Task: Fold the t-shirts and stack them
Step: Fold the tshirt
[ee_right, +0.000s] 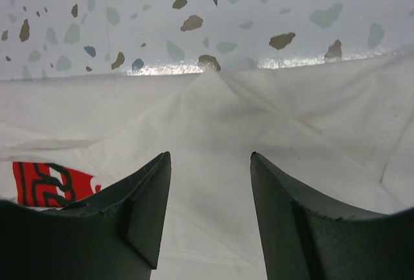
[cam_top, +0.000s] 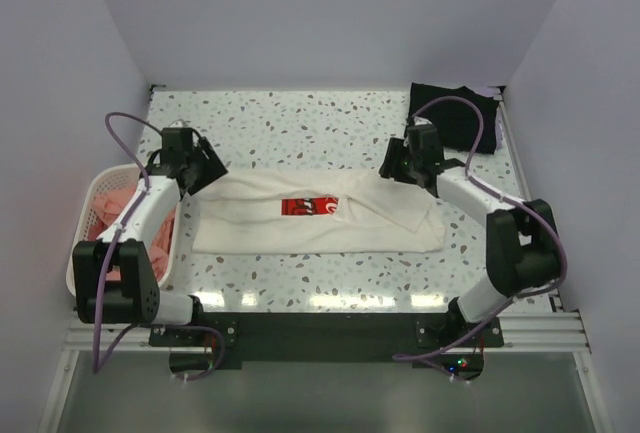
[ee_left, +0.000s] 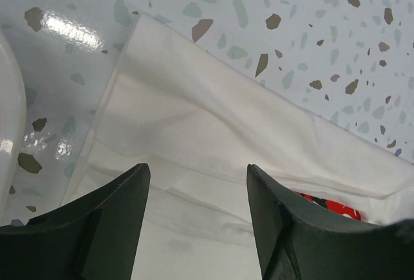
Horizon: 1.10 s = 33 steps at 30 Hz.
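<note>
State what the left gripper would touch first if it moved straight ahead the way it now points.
Most likely the white t-shirt: in the left wrist view the left gripper, open, points down onto its folded cloth, with the speckled table beyond. How far off the cloth lies is unclear.

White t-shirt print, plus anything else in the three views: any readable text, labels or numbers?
Chest print on the white t-shirt: a red block with black and white marks, too blurred to read in any view.
Black t-shirt and basket: no text visible.
Nothing legible anywhere.
</note>
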Each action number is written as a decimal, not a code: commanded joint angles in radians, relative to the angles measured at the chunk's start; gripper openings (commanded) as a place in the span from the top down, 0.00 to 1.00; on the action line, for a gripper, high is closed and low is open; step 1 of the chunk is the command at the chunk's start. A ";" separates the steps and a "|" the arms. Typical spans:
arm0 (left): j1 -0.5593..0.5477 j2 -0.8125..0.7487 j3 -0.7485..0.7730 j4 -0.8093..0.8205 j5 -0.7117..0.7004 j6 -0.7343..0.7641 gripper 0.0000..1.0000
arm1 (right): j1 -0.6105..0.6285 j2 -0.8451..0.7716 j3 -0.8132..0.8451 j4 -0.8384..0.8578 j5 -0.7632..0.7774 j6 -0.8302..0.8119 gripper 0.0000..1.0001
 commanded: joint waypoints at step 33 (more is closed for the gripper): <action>-0.038 -0.115 -0.037 0.024 0.049 0.105 0.34 | 0.091 0.043 0.002 0.058 0.010 -0.017 0.98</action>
